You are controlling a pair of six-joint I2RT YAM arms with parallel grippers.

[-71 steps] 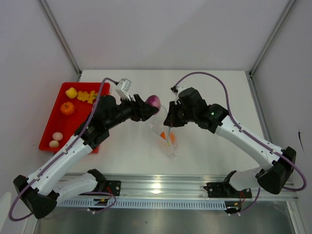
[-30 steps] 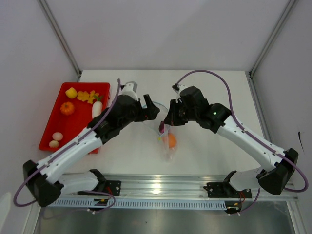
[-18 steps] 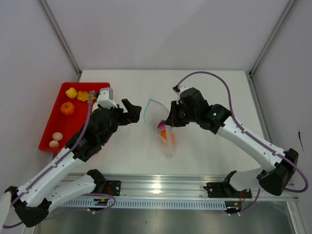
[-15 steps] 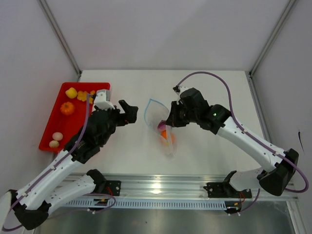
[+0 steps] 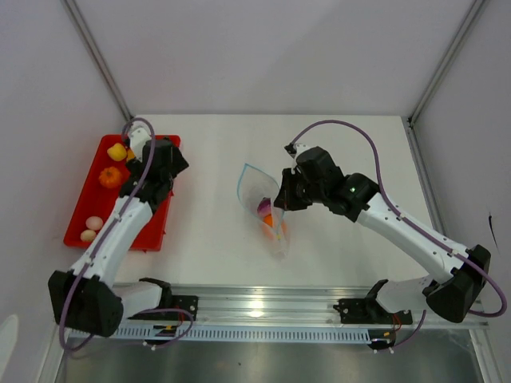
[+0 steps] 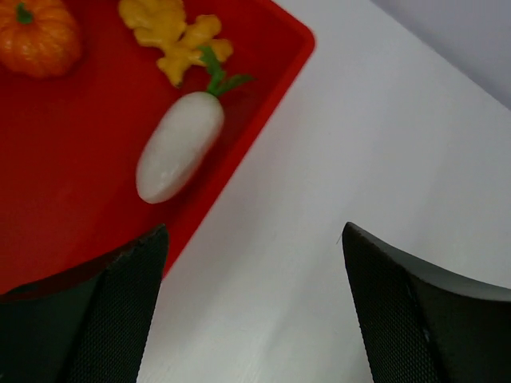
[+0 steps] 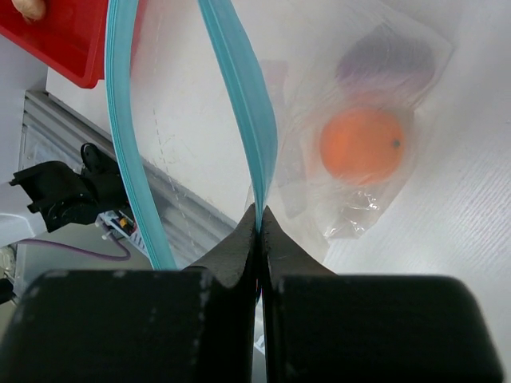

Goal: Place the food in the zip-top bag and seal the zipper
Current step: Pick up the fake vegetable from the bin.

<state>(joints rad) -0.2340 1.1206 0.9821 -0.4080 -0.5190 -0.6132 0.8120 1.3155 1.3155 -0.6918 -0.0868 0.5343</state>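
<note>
Left tool [image 6: 254, 239] has swung back from the zip-top bag [image 5: 267, 211] to the red tray [image 6: 64, 199]. Its jaws are wide apart and hold nothing. Inside the bag, the purple food [image 7: 383, 60] looks blurry beside the orange food [image 7: 361, 145]. Right tool [image 7: 258, 219] is clamped on the zipper [image 7: 239, 96]. The bag hangs from the right tool, mouth open at the top.

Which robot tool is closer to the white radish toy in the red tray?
Left. The left tool hangs open at the edge of the red tray, the white radish just ahead of it. The right tool is far across the table, pinching the zipper.
</note>
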